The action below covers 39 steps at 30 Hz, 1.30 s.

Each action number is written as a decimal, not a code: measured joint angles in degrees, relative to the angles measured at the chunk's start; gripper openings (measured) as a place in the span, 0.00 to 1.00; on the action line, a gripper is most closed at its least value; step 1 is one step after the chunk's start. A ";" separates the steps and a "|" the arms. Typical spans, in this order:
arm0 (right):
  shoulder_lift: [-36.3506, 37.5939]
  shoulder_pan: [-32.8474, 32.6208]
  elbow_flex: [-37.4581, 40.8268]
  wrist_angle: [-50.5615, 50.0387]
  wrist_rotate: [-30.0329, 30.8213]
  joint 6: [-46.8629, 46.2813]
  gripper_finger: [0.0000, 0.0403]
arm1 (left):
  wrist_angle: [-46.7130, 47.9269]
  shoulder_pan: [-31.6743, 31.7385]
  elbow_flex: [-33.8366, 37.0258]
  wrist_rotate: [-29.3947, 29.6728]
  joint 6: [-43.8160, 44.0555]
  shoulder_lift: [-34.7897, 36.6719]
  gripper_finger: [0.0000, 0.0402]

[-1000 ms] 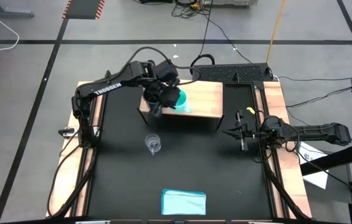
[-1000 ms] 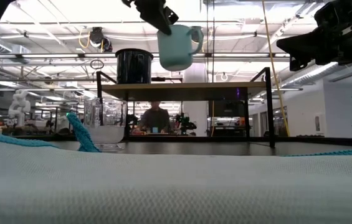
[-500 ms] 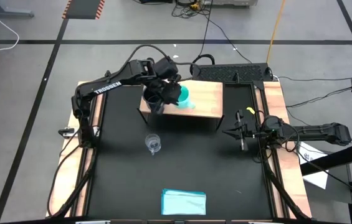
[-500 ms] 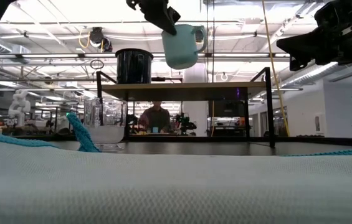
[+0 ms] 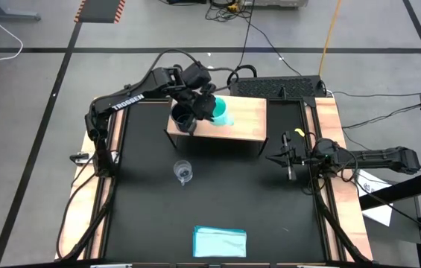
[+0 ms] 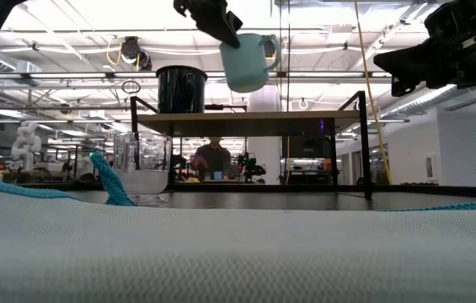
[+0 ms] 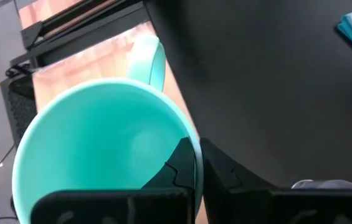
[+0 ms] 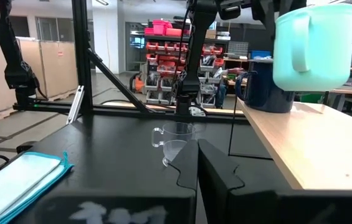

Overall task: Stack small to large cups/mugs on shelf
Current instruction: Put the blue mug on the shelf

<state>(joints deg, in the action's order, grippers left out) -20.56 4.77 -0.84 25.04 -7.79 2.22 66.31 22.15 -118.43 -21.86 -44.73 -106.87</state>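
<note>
My left gripper (image 5: 207, 103) is shut on the turquoise mug (image 5: 221, 114), holding it in the air above the light-wood shelf (image 5: 246, 119). In the low view the mug (image 6: 246, 63) hangs tilted over the shelf top (image 6: 305, 118), its handle (image 6: 268, 50) away from the gripper. The dark navy mug (image 5: 182, 119) stands upright on its base on the shelf's left part. The clear glass cup (image 5: 182, 173) stands on the black table in front of the shelf. My right gripper (image 5: 287, 165) is shut and empty, right of the shelf. My left gripper holds the turquoise mug by its rim (image 7: 194, 154), about a quarter turn round from the handle (image 7: 155, 57). One finger (image 7: 177, 169) is inside the mug and one (image 7: 225, 175) outside. The fingers come slanting down from above. The mug is lifted clear of the shelf and tilted.
A folded light blue cloth (image 5: 219, 242) lies at the table's near edge. The shelf top right of the navy mug is bare wood (image 8: 313, 140). Wooden strips (image 5: 328, 119) edge the table. A person (image 6: 212, 160) sits in the room beyond.
My left gripper has carried the turquoise mug a little toward the table's far edge and slightly right and up, still above the shelf. The navy mug now shows more fully beside it in the high view.
</note>
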 joint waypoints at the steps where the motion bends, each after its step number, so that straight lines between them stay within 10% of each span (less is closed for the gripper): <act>1: -0.02 0.00 0.02 -0.01 -0.01 -0.01 0.00 | 0.00 -0.05 -0.02 -0.18 -0.01 -0.12 0.01; 39: -2.03 -0.02 0.00 0.44 0.00 -0.04 0.00 | 4.16 -0.20 -0.11 3.86 0.01 -5.20 0.01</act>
<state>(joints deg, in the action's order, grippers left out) -22.59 4.75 -0.84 25.47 -7.79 2.18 70.48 21.95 -118.54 -18.00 -44.72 -112.07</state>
